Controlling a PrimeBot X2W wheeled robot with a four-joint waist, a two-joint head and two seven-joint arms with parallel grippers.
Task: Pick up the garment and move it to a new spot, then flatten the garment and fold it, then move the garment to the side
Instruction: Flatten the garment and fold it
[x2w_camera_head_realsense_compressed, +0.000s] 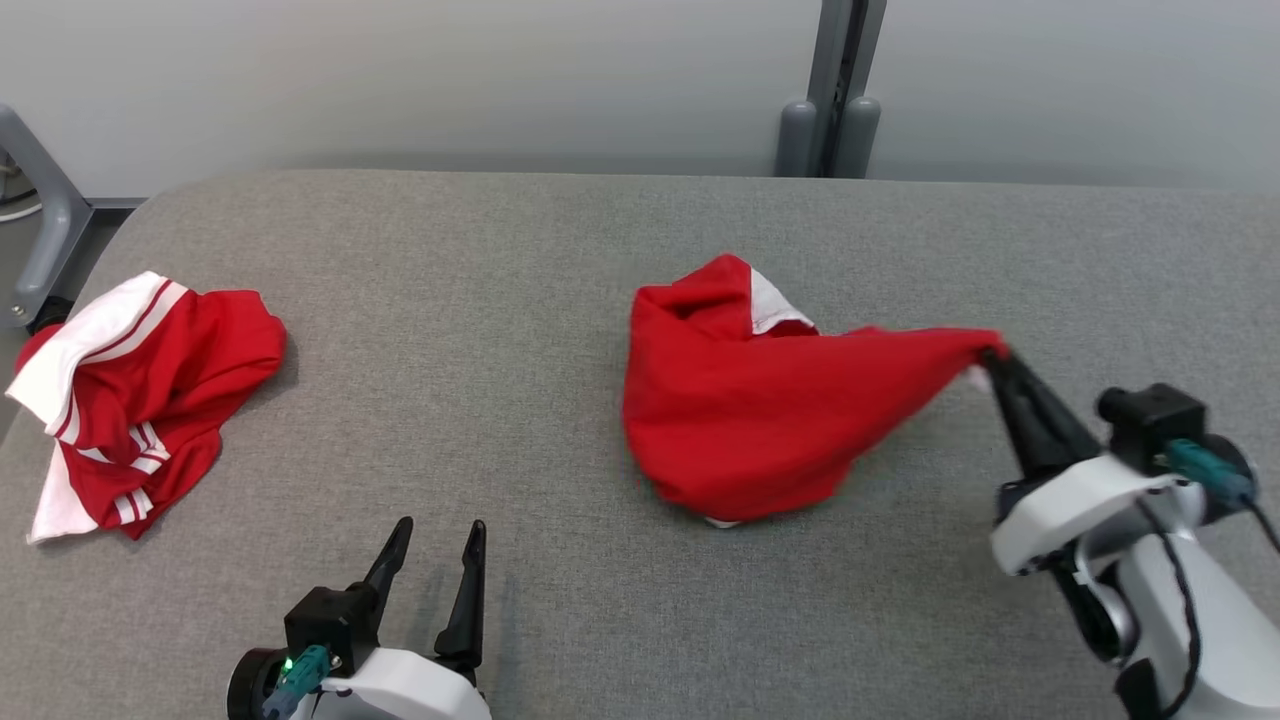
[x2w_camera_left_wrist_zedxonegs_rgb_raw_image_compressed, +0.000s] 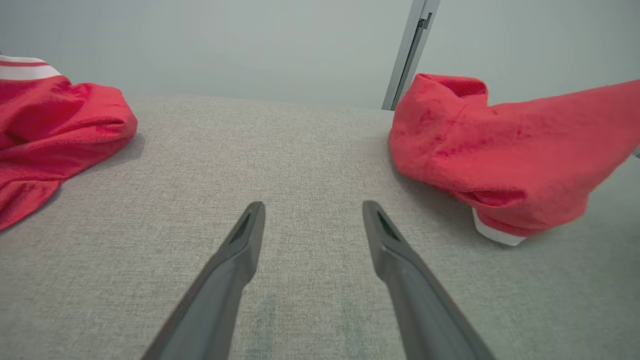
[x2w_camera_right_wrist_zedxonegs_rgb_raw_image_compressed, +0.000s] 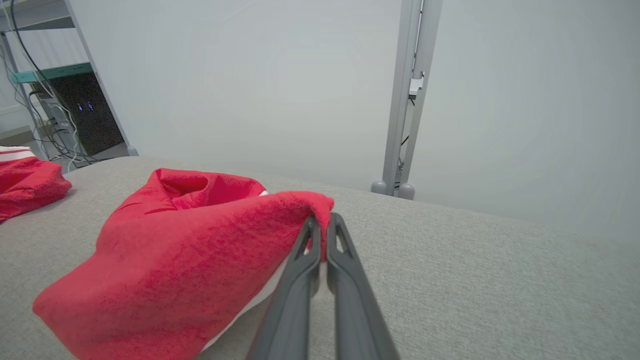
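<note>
Pinching one corner of the red garment (x2w_camera_head_realsense_compressed: 740, 420), your right gripper (x2w_camera_head_realsense_compressed: 990, 355) has both fingers pressed together on the cloth right at the tips; the right wrist view shows a fold of red caught between them. That corner is drawn out to a point and raised off the grey table (x2w_camera_head_realsense_compressed: 500, 300), so the fabric runs taut from the grip back to the bunched bulk, which rests on the table right of centre. I read this as the pick-up-and-move step: a corner hold gives you a handle and lets the rest trail instead of wadding up. White trim shows at the far fold and under the near edge, so the piece is nowhere near flat. Your left gripper (x2w_camera_head_realsense_compressed: 440, 525) sits low at the near edge, fingers apart and empty, pointing over bare table between the two cloth piles, probably parked clear and ready for a second corner. A second red-and-white garment (x2w_camera_head_realsense_compressed: 150, 400) lies crumpled at the far left, well apart; I can't tell if it's done or waiting. Watch the pinch: it's shallow, so a fast drag could pull the cloth free.
</note>
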